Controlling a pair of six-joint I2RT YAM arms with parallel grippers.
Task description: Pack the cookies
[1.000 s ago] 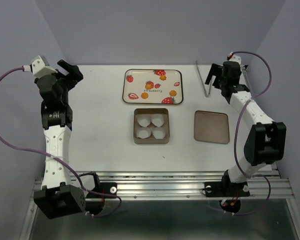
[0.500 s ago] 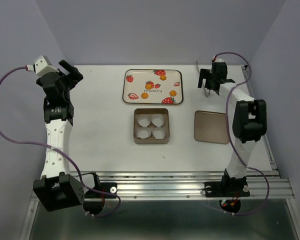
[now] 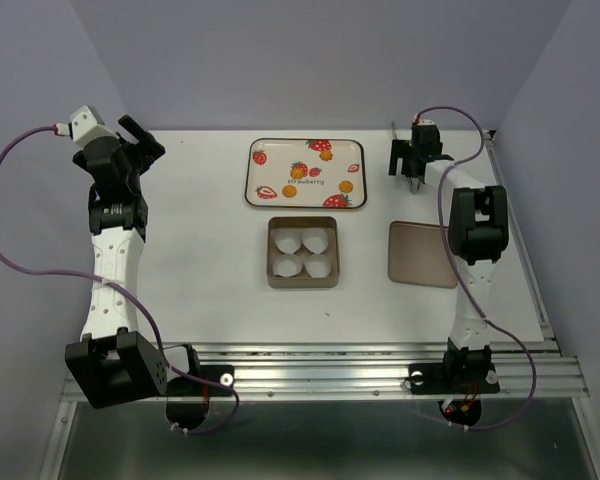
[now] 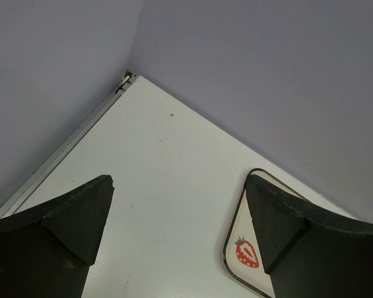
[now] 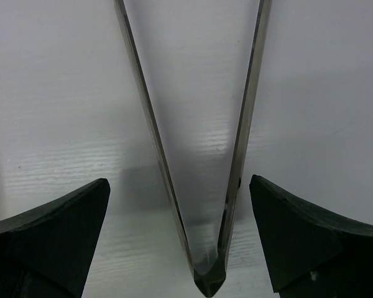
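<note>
Four small orange cookies (image 3: 298, 171) lie on a strawberry-patterned tray (image 3: 270, 146) at the back middle. In front of it stands a square brown tin (image 3: 303, 283) with four white paper cups. My right gripper (image 3: 412, 166) is open at the back right, low over metal tongs (image 3: 394, 132). In the right wrist view the gripper (image 5: 179, 181) straddles the tongs (image 5: 236, 186), one finger on each side of their V, not touching them. My left gripper (image 3: 140, 140) is open and empty at the back left. In the left wrist view (image 4: 179, 180) it faces the far wall, with the tray corner (image 4: 239, 248) at the right.
The tin's brown lid (image 3: 423, 254) lies flat to the right of the tin. Purple walls close the table at the back and both sides. The right arm's links stand over the lid's right edge.
My right arm has swung back and to the left, bringing its open gripper down over the tongs. My left gripper has shifted only slightly.
</note>
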